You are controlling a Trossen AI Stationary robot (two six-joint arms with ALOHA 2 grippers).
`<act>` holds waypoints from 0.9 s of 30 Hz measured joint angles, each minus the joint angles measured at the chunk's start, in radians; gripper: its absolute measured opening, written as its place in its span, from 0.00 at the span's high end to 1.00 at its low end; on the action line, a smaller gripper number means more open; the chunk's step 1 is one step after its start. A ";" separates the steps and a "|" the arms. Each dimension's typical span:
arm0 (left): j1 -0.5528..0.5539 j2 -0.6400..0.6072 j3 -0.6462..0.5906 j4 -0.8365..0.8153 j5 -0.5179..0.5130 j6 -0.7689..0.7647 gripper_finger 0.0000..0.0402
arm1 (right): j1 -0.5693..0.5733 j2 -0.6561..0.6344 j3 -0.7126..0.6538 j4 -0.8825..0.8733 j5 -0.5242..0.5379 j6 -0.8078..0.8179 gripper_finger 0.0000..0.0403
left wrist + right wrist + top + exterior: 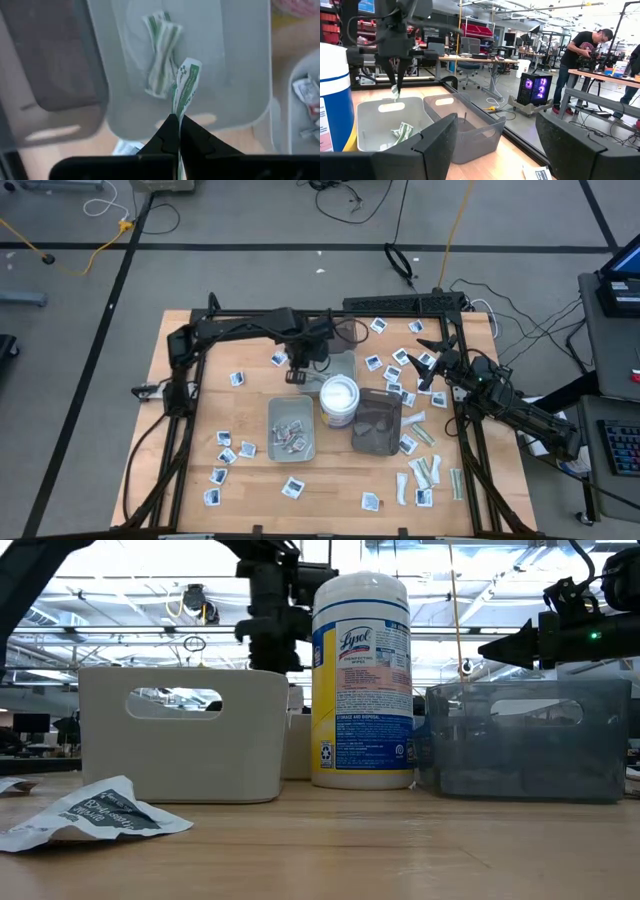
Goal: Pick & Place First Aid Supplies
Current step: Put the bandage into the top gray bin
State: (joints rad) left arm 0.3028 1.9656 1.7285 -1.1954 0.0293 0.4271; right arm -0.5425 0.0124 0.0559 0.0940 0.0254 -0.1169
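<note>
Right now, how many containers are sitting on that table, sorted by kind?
Pale trays: 2
Dark see-through trays: 2
Round white tub: 1
Total: 5

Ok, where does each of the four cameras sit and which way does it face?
High: overhead, straight down on the table; both arms show.
Low: table height, level past the wipes tub into the room; arms above.
Left wrist: looks down into a grey tray; left gripper shut on a green strip.
Right wrist: across the table into the room; right gripper open.
Shared: both wrist views show that strip over that tray.
</note>
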 joint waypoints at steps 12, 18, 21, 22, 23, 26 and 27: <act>0.018 0.056 0.089 0.030 0.083 0.020 0.99 | 0.000 0.000 0.000 0.000 0.000 0.000 0.35; 0.017 0.099 0.032 0.106 0.083 0.016 0.99 | 0.000 0.000 0.000 0.000 0.000 0.000 0.35; 0.017 0.117 0.007 0.154 0.083 0.013 0.99 | 0.000 0.000 0.000 0.000 0.000 0.000 0.35; 0.017 0.123 0.004 0.160 0.083 0.009 0.99 | 0.000 0.000 0.000 0.000 0.000 0.000 0.35; 0.017 0.126 0.002 0.161 0.083 0.007 0.99 | 0.000 0.000 0.000 0.000 0.000 0.000 0.35; 0.016 0.125 0.002 0.158 0.083 0.007 0.94 | 0.000 0.000 0.000 0.000 0.000 0.000 0.35; 0.016 0.124 0.003 0.159 0.083 0.016 0.92 | 0.000 0.000 0.000 0.000 0.000 0.000 0.35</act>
State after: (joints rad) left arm 0.3183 2.0899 1.7312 -1.0364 0.1123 0.4430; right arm -0.5425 0.0124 0.0559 0.0940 0.0253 -0.1169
